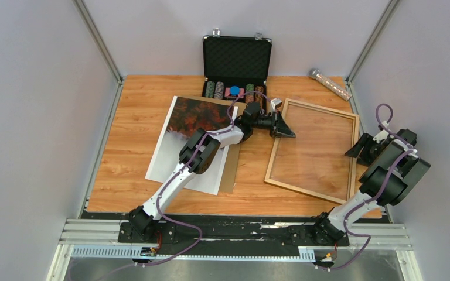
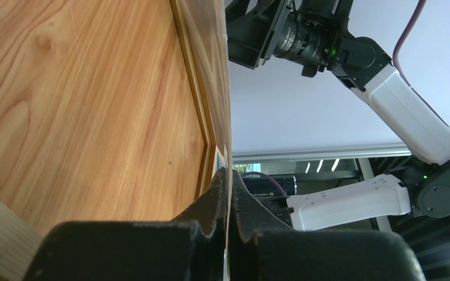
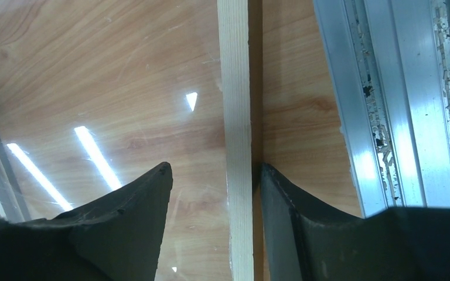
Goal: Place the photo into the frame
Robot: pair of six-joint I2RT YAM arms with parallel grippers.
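The photo (image 1: 179,137), red-orange trees fading into white, lies face up left of centre, partly under my left arm. The light-brown wooden frame (image 1: 313,149) with its clear pane lies to the right. My left gripper (image 1: 282,126) is at the frame's left rail near its far corner. In the left wrist view the left gripper (image 2: 228,172) is shut on the thin edge of the clear pane. My right gripper (image 1: 360,146) is at the frame's right rail. In the right wrist view the right gripper (image 3: 214,167) is open, straddling the rail (image 3: 234,88).
An open black poker-chip case (image 1: 237,58) stands at the back centre. A silvery tube (image 1: 330,84) lies at the back right. A brown backing panel (image 1: 232,167) lies under the photo. An aluminium wall rail (image 3: 357,88) runs just right of the frame.
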